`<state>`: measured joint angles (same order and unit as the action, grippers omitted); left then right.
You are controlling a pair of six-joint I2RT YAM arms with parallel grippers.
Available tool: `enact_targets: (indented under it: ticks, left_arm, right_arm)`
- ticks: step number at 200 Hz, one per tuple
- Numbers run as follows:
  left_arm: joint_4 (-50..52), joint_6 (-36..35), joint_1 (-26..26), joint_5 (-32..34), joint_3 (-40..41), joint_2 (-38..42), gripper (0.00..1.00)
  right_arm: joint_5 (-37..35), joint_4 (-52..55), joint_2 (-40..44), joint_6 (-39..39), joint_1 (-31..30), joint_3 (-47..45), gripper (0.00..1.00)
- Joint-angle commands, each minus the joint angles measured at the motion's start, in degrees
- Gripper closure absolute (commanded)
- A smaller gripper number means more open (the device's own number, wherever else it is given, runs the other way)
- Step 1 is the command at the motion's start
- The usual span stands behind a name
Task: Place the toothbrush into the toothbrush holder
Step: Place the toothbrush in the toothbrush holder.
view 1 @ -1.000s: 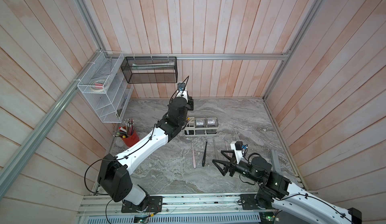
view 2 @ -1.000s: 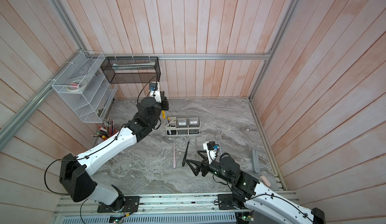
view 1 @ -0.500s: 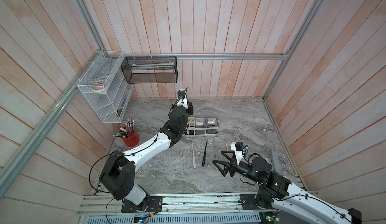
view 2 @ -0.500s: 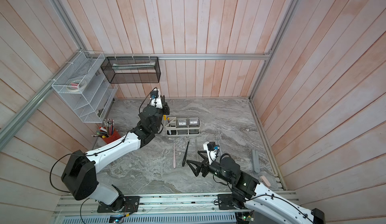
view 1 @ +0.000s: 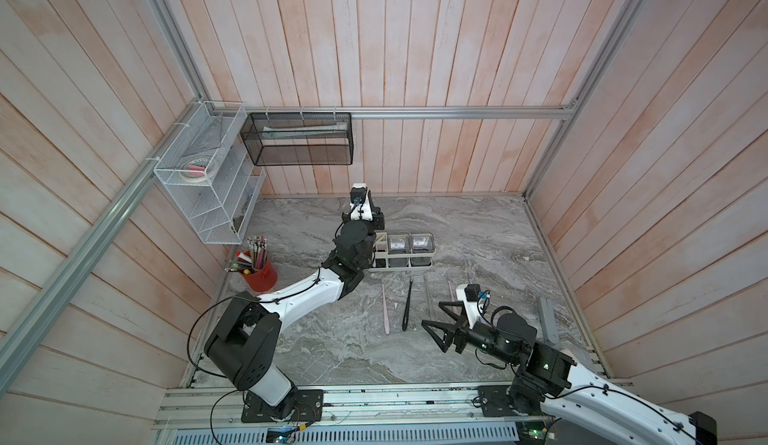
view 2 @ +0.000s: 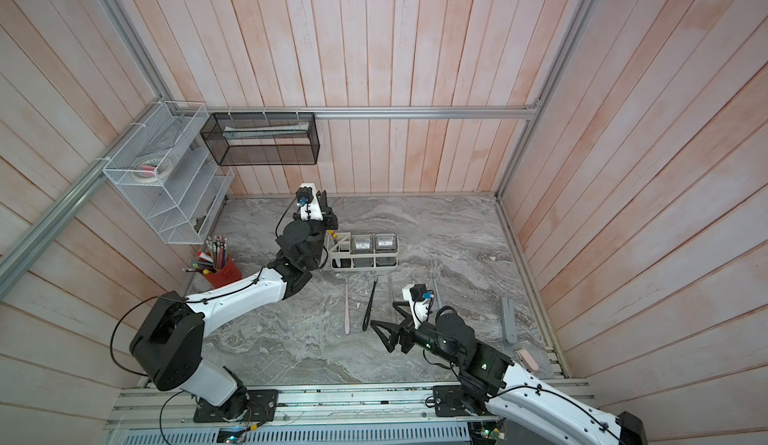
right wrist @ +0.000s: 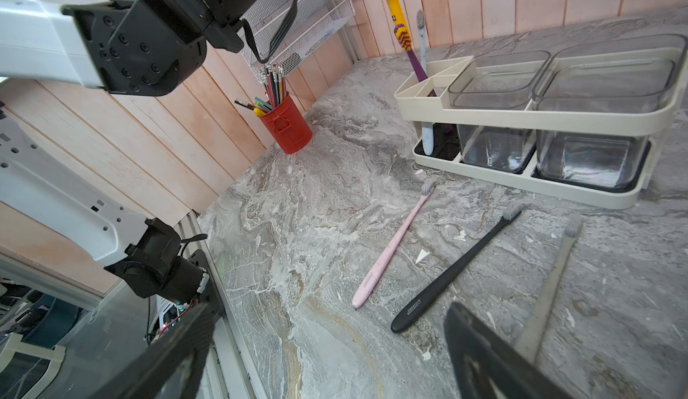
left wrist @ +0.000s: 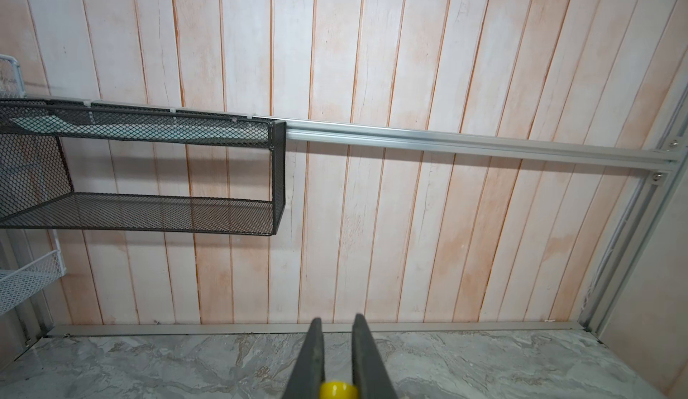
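My left gripper (left wrist: pixel 337 322) is shut on the yellow handle of a yellow-and-purple toothbrush (right wrist: pixel 407 49), which it holds upright. The brush's purple lower end is down inside the divided slot of the cream toothbrush holder (right wrist: pixel 521 116). In both top views this gripper (view 2: pixel 330 223) hangs over the holder's (view 1: pixel 405 267) left end. A pale blue brush (right wrist: pixel 422 49) also stands in that slot. My right gripper (view 1: pixel 432 314) is open and empty, low over the front of the table, near a pink (right wrist: pixel 391 252), a black (right wrist: pixel 458 266) and a grey toothbrush (right wrist: pixel 551 285) lying flat.
A red cup of pens (view 1: pixel 262 274) stands by the left wall. A white wire rack (view 1: pixel 208 189) and a black mesh basket (view 1: pixel 299 139) hang on the walls. A grey bar (view 1: pixel 547 318) lies by the right edge.
The left arm has come down and a little toward the back wall with the toothbrush, mostly in the first half second. The right arm has come down slightly.
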<state>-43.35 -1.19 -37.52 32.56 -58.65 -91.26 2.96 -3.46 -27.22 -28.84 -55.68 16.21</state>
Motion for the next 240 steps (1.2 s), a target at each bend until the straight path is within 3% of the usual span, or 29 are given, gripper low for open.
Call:
enact_targets:
  ticks: [1, 109, 240]
  left_arm:
    - [-3.97, -1.05, -0.16, 1.28, 0.56, -1.31, 1.0]
    - [-11.11, -1.67, -0.19, 3.08, 0.73, -7.83, 1.0]
    - [-9.59, 1.19, -0.45, 2.19, 1.44, -9.12, 1.0]
  right_arm:
    - [0.82, -1.71, -0.04, 0.54, 0.24, -0.57, 0.02]
    - [1.96, -4.7, -0.73, -0.42, 0.22, -2.74, 0.02]
    - [2.58, -6.62, -0.57, -1.22, 0.22, -4.51, 0.02]
